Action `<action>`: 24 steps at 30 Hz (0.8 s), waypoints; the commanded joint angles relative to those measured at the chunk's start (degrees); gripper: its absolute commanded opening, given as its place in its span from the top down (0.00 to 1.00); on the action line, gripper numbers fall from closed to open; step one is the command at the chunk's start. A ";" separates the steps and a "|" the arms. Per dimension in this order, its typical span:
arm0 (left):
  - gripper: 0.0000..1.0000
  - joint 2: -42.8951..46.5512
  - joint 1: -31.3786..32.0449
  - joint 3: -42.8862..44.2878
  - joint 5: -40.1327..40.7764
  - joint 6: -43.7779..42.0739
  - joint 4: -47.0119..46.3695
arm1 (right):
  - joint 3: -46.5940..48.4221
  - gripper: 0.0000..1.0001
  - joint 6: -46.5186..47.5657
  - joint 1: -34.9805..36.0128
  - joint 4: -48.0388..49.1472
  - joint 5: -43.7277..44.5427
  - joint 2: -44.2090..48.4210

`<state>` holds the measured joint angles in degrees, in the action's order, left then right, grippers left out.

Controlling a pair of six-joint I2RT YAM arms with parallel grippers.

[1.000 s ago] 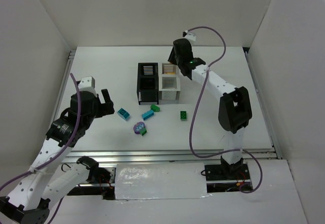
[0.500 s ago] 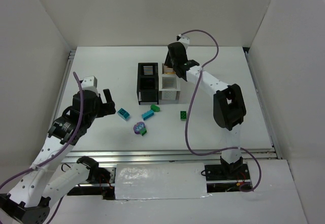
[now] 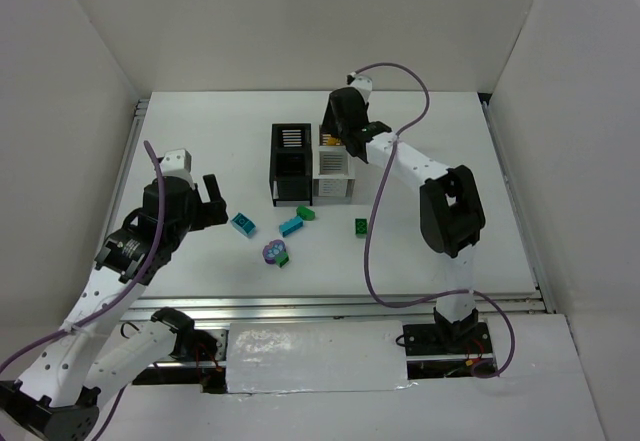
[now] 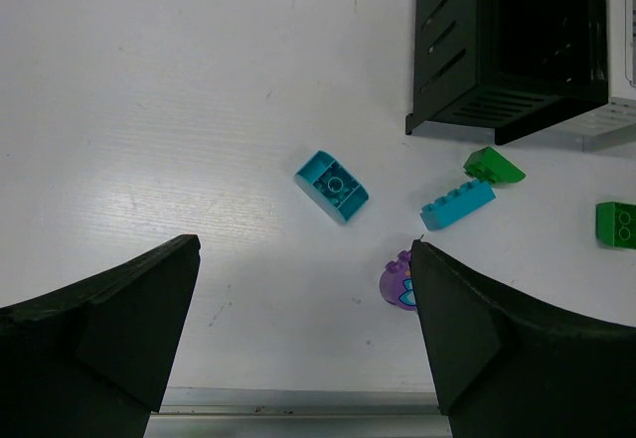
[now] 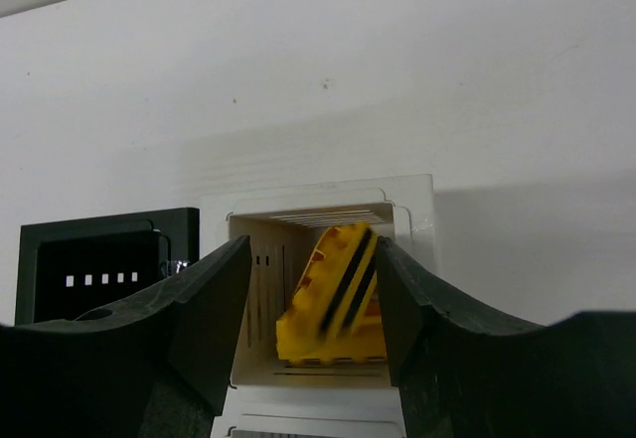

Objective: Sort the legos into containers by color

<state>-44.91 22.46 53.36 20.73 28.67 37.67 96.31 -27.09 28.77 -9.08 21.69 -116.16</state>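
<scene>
1. Reference: in the top view, 12 o'clock points away from the arm bases.
2. Containers (image 3: 276, 166): four square boxes clustered on the table (image 3: 200, 141). The two black ones are on the 9 o'clock side and the two white ones on the 3 o'clock side.
3. Right gripper (image 5: 312, 269): it is over the rear white container (image 5: 412, 195), at the cluster's 1 o'clock corner, with its fingers parted.
4. Yellow brick (image 5: 336, 304): black-striped, tilted and blurred. It lies between those fingers in the container's opening. A gap shows beside one finger; contact with the other cannot be told.
5. Left gripper (image 4: 303, 247): jaws wide apart and holding nothing, at 9 o'clock of the teal brick (image 4: 332, 186).
6. Loose legos lie at 6 o'clock of the cluster:
   - The long teal-blue brick (image 4: 456, 205) is just beside the green wedge (image 4: 494, 165).
   - The wedge is near the front black container (image 4: 452, 56).
   - The green brick (image 4: 618, 225) sits apart at 4 o'clock.
   - The purple piece (image 4: 397, 281) is nearest the bases.
</scene>
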 commanded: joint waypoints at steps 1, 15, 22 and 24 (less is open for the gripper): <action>0.01 0.35 -0.40 0.95 0.18 -0.63 -1.72 | -1.65 0.40 0.81 0.93 3.01 1.51 4.18; 0.01 -0.62 -0.40 0.95 -0.60 0.42 -1.55 | -16.66 0.40 -0.95 3.83 2.49 -6.38 24.91; 0.00 -6.75 -0.48 2.27 -2.36 2.88 -0.23 | -28.01 0.20 -4.72 6.20 -4.71 -10.26 37.91; 0.00 -8.96 -0.31 2.80 -2.97 4.20 1.00 | -32.56 0.19 -5.69 7.34 -4.89 -11.23 40.12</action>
<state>-51.29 22.31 53.76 19.11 30.37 37.95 69.36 -30.55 35.18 -9.45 12.86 -77.54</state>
